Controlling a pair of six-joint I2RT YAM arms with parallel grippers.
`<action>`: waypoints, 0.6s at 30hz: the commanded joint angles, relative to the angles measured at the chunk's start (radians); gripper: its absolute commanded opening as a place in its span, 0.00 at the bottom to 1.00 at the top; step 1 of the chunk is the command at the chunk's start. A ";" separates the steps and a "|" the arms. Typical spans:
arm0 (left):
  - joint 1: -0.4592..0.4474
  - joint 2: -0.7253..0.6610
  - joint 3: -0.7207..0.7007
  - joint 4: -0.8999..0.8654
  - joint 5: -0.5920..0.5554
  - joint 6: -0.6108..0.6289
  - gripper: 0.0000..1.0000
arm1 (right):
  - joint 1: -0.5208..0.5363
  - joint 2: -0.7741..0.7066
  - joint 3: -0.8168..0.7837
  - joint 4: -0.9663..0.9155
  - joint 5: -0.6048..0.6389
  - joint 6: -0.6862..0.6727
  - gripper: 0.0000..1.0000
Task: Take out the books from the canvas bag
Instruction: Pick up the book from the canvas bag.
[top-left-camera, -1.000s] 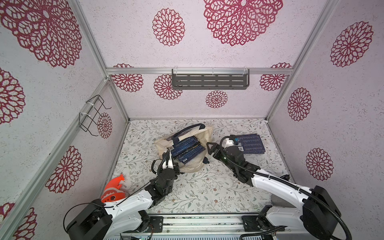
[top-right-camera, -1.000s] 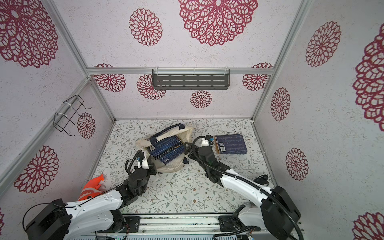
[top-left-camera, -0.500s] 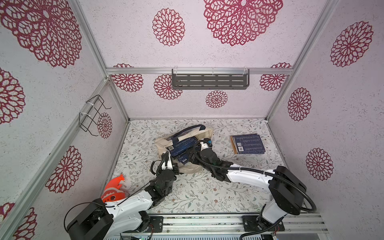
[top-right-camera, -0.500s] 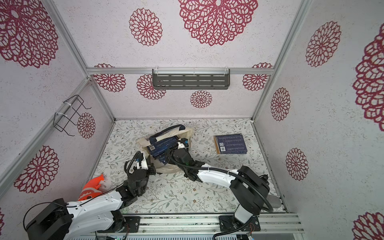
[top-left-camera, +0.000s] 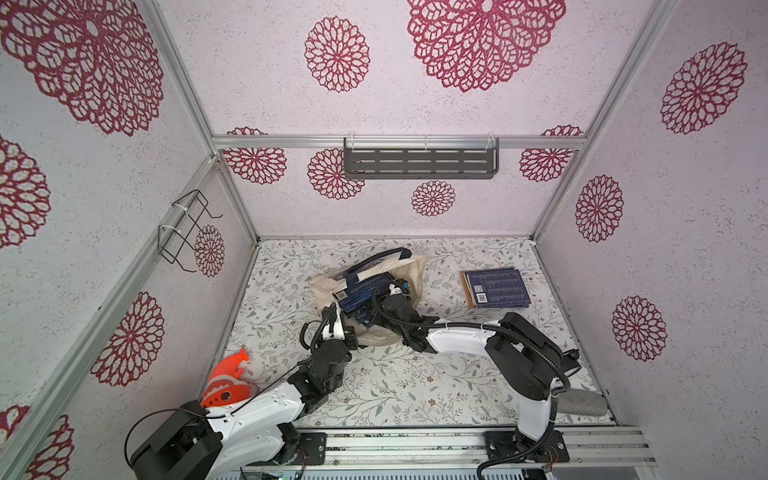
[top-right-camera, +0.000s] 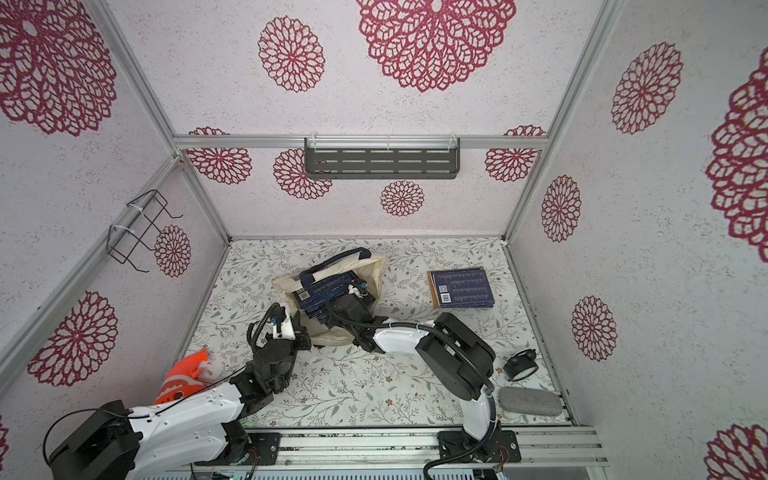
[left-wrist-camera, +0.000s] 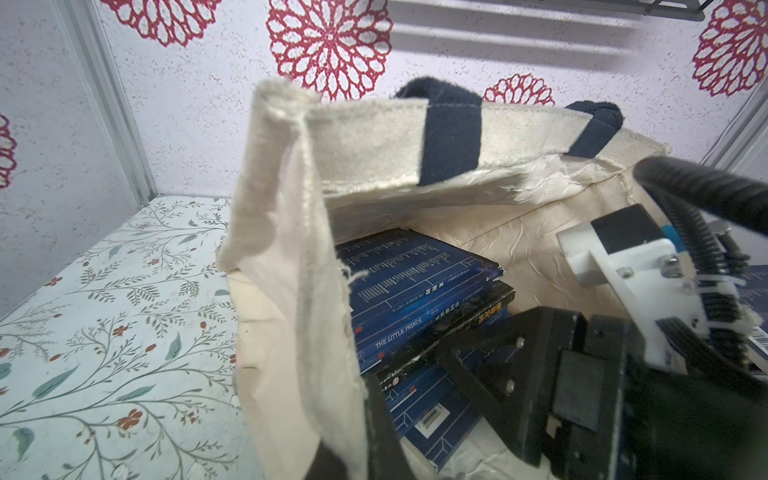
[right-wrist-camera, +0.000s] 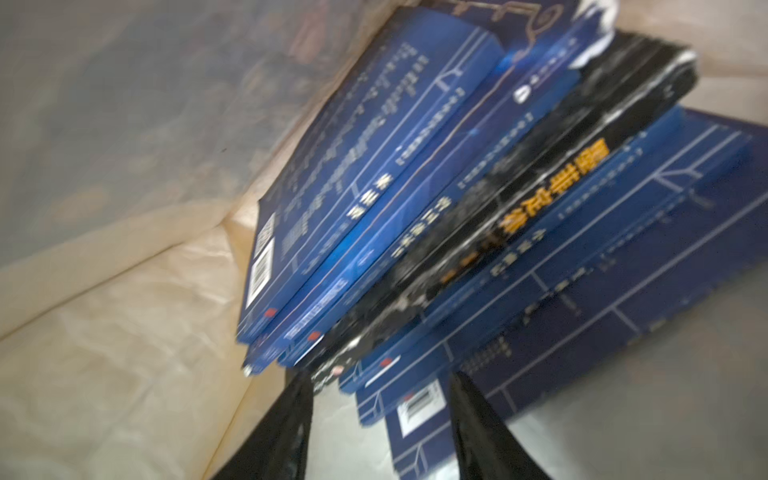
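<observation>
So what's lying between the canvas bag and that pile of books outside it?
Nothing: between the canvas bag and the stacked books there is only bare floral tabletop, as both top views show.

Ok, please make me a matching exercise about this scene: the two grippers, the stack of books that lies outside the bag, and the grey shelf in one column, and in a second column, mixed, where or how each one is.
Column one
1. left gripper
2. right gripper
3. stack of books
4. grey shelf

Column two
A. fixed on the back wall
B. inside the canvas bag, jaws apart at the books in the bag
C. shut on the canvas bag's edge
D. flat on the table, outside the bag

Pairs: 1-C, 2-B, 3-D, 4-A.
</observation>
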 joint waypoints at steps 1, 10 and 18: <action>-0.011 -0.022 -0.002 0.024 0.015 0.017 0.00 | -0.018 0.010 0.036 0.047 0.012 0.030 0.51; -0.011 -0.028 0.000 0.019 0.029 0.014 0.00 | -0.058 0.068 0.061 0.119 0.008 0.044 0.44; -0.011 -0.027 0.000 0.018 0.050 0.012 0.00 | -0.071 0.120 0.105 0.150 -0.002 0.045 0.40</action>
